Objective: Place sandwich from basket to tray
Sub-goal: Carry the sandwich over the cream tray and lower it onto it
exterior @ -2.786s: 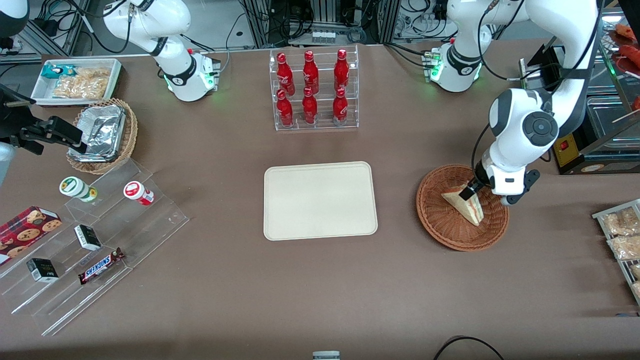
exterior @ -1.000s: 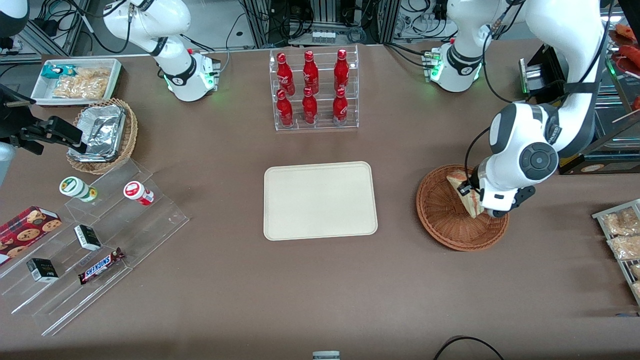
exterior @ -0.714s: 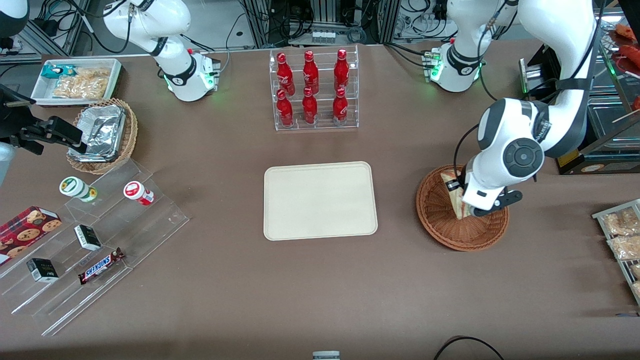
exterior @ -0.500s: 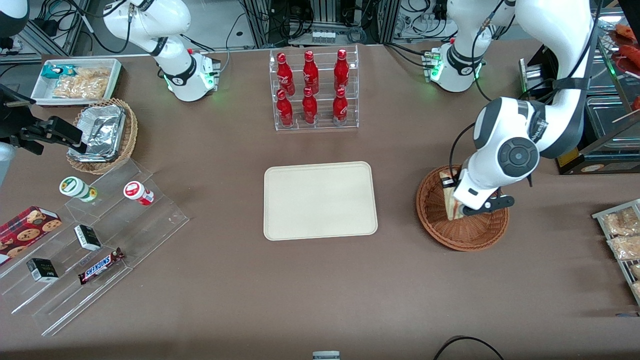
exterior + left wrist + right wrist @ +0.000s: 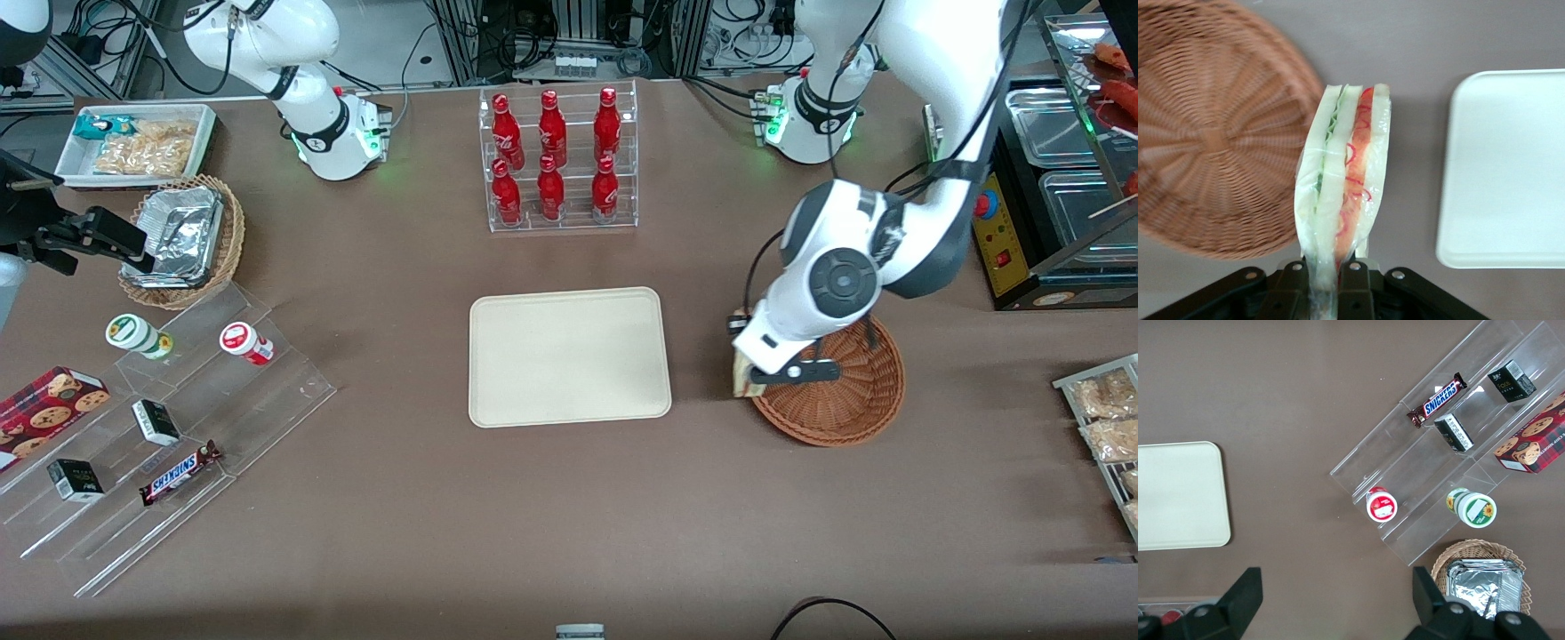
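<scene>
My left gripper (image 5: 1327, 280) is shut on the sandwich (image 5: 1345, 173), a plastic-wrapped wedge of white bread with red and green filling. It hangs in the air over the bare table between the reddish-brown basket (image 5: 1211, 140) and the cream tray (image 5: 1505, 167). In the front view the sandwich (image 5: 742, 375) shows just past the rim of the basket (image 5: 853, 404) on the tray's side, under the white wrist. My gripper (image 5: 740, 333) is mostly covered by that wrist. The tray (image 5: 569, 356) holds nothing, and the basket looks empty.
A clear rack of red bottles (image 5: 557, 160) stands farther from the front camera than the tray. A stepped acrylic shelf with snacks (image 5: 169, 427), a tan basket with foil trays (image 5: 182, 236) and a white bin (image 5: 133, 142) lie toward the parked arm's end. A rack of snack bags (image 5: 1102, 418) is beside the basket.
My gripper closed on the sandwich in the basket, lifted it and carried it sideways toward the tray. It now hangs past the basket's rim.
</scene>
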Controlling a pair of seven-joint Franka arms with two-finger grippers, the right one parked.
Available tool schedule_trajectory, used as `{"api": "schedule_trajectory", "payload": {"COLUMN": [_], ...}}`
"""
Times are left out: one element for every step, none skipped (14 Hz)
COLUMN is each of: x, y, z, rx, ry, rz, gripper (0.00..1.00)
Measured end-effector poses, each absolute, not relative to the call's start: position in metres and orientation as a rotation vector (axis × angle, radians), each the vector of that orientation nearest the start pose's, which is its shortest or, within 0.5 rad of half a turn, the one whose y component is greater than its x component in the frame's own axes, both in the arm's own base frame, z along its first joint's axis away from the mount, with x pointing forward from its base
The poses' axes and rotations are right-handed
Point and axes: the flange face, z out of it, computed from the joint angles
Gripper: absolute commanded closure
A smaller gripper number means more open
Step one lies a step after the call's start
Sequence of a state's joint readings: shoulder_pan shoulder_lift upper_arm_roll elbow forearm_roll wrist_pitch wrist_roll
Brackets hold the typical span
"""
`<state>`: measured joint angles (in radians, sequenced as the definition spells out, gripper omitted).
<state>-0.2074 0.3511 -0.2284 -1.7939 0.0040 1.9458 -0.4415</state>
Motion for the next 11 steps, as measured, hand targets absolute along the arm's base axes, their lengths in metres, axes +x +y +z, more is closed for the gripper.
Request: {"api": "schedule_trajectory", "payload": {"x": [0.567,0.569,0.570,0.569,0.568,0.566,0.563,0.561,0.558,0.556,0.553], "y": [-0.266,-0.280,-0.297,-0.314,-0.333,-0.352,-0.369,-0.386,-0.404,-0.421,-0.436], "z": [0.341,0.335,0.331,0.327,0.323,0.320,0.318,0.316,0.314,0.310,0.307], "rx": [-3.136,-3.151,-3.162,-3.169,-3.172,-3.175,-3.177,-3.181,-3.185,-3.189,-3.193], "ry": [-0.011,-0.014,-0.021,-0.032,-0.048,-0.070,-0.093,-0.120,-0.147,-0.173,-0.192], "rz": [0.308,0.297,0.286,0.281,0.280,0.280,0.279,0.277,0.274,0.275,0.274], "gripper": [0.96,0.96,0.96,0.96,0.97,0.97,0.97,0.97,0.97,0.97,0.97]}}
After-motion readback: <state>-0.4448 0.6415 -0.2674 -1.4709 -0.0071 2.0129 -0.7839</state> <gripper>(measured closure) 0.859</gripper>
